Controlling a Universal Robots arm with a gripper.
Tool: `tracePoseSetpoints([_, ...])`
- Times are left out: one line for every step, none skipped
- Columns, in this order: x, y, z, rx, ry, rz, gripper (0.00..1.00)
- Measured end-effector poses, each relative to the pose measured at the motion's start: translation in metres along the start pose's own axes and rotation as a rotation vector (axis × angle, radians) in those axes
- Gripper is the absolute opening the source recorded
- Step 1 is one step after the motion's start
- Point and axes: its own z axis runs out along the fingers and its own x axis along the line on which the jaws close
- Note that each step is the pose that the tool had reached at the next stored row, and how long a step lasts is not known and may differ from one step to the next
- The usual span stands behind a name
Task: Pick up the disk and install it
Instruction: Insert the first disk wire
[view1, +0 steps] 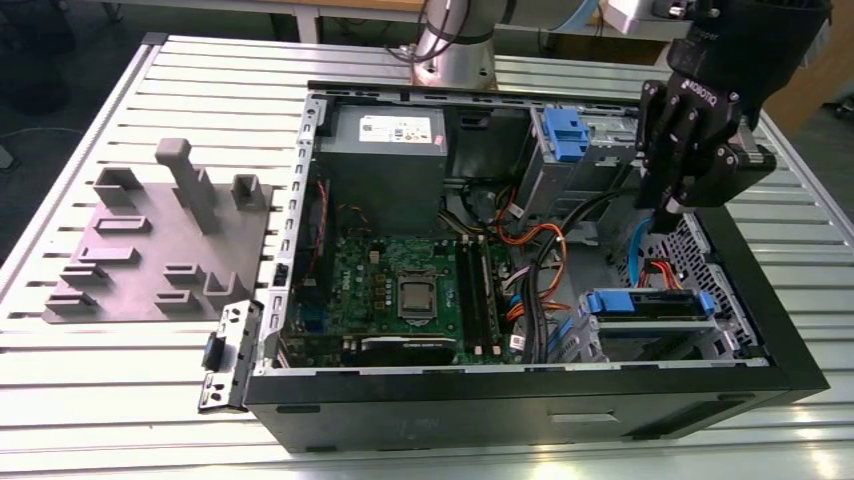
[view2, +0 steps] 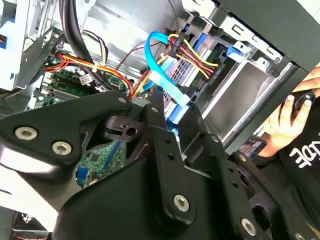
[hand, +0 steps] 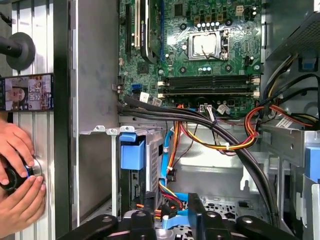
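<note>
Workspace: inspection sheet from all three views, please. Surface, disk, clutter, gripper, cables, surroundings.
Surface: slatted metal table carrying an open computer case.
Job's things: disk with a blue rail sits in a bay inside the case, at the exterior view's right; its label is hidden.
Clutter: grey pegged plate at the exterior view's left; small bracket with a black part by the case's near corner; phone on the table.
Grippers: gripper hangs over the case's bay end, above the disk; it is partly open.
Cables: coloured wire bundle beside the motherboard; blue flat cable right by the gripper.
Surroundings: person's hands at the table edge.
</note>
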Motion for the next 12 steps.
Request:
tracePoseSetpoints([-0.0001, -0.0002, 0.0003, 0.0, 0.0031, 0.0, 0.39])
tracePoseSetpoints([-0.0002, -0.0004, 0.0005, 0.0, 0.0079, 0.0, 0.39])
tracePoseSetpoints([-0.0002, -0.0005, 0.0005, 0.0001, 0.0134, 0.0, 0.39])
tracePoseSetpoints([-0.0003, -0.0007, 0.0005, 0.0002, 0.0196, 0.0, 0.38])
tracePoseSetpoints([-0.0003, -0.0009, 0.0006, 0.0003, 0.0258, 0.0, 0.31])
tracePoseSetpoints([-0.0003, -0.001, 0.0007, 0.0004, 0.031, 0.0, 0.31])
tracePoseSetpoints([-0.0004, -0.0012, 0.0008, 0.0005, 0.036, 0.0, 0.31])
tracePoseSetpoints([-0.0004, -0.0013, 0.0009, 0.0006, 0.0419, -0.001, 0.24])
tracePoseSetpoints([-0.0005, -0.0013, 0.001, 0.0007, 0.0499, -0.001, 0.24])
tracePoseSetpoints([-0.0005, -0.0014, 0.0013, 0.0008, 0.0557, -0.001, 0.24])
tracePoseSetpoints([-0.0007, -0.0014, 0.0017, 0.0008, 0.0588, -0.001, 0.24])
tracePoseSetpoints([-0.0008, -0.0014, 0.0022, 0.0009, 0.0598, -0.001, 0.24])
